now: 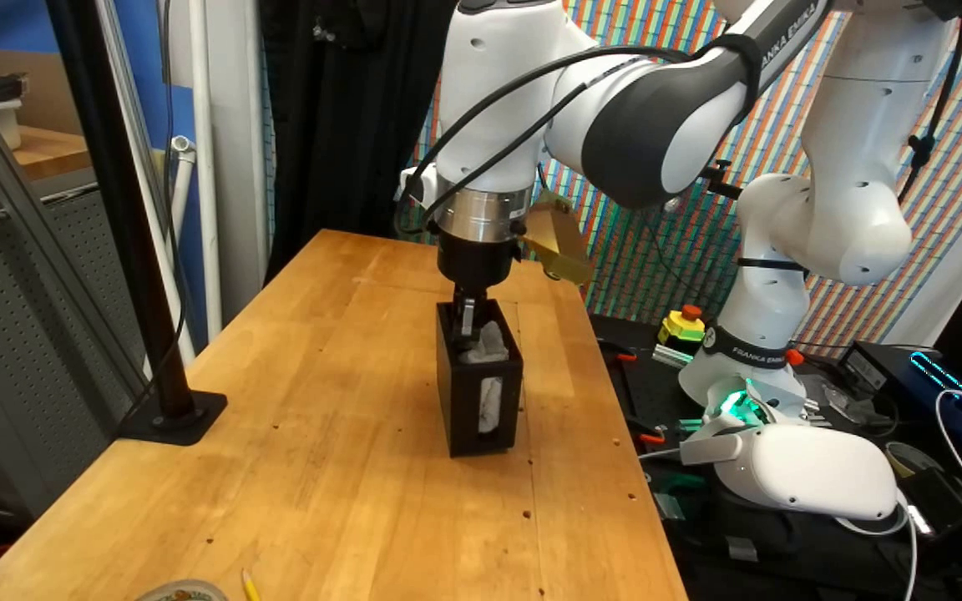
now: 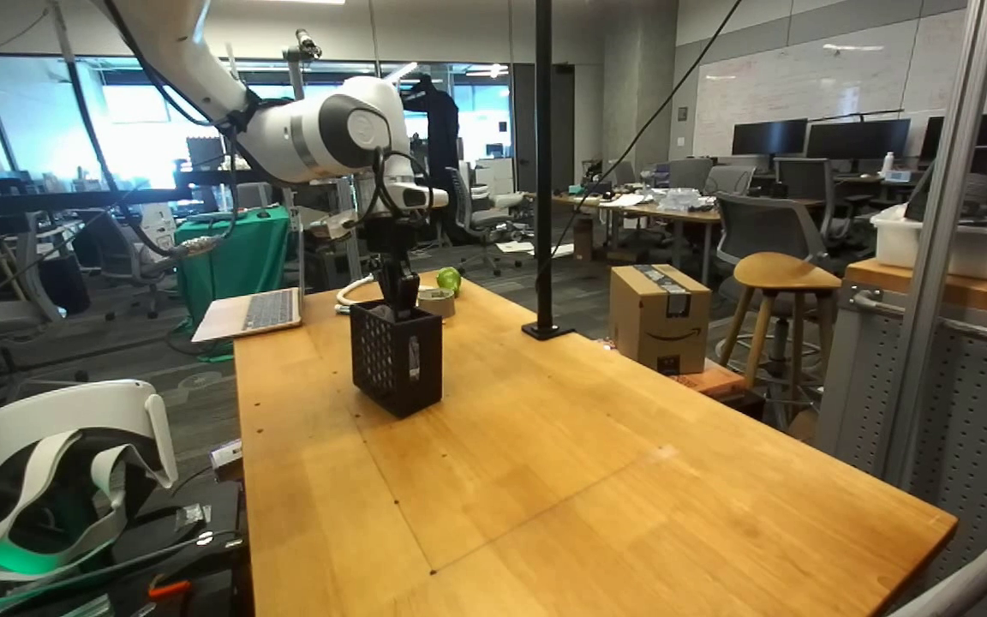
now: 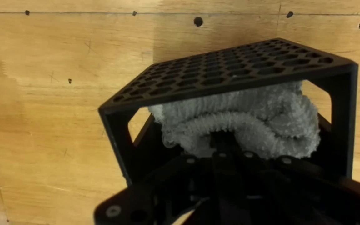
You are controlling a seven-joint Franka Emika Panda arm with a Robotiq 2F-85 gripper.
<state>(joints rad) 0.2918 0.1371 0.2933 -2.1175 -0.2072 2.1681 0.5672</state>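
The gripper (image 3: pixel 223 139) pointed down inside an upright black box (image 1: pixel 466 405), its fingers together against a bunched grey cloth (image 3: pixel 252 118); whether they pinched any fabric could not be told. The cloth lay within the box, which stood on a wooden table (image 1: pixel 347 434). In the wrist view a honeycomb wall (image 3: pixel 227 70) stood in the way at twelve o'clock of the fingers, with end walls (image 3: pixel 342 109) at nine and three. Around the box, in an exterior view, a post base (image 1: pixel 172 427) sat at nine o'clock and a yellow pencil (image 1: pixel 250 586) lay near eight. In an exterior view, a laptop (image 2: pixel 266 313) sat towards ten, a roll of tape (image 2: pixel 438 300) at one, with a green object (image 2: pixel 449 280) beyond it.
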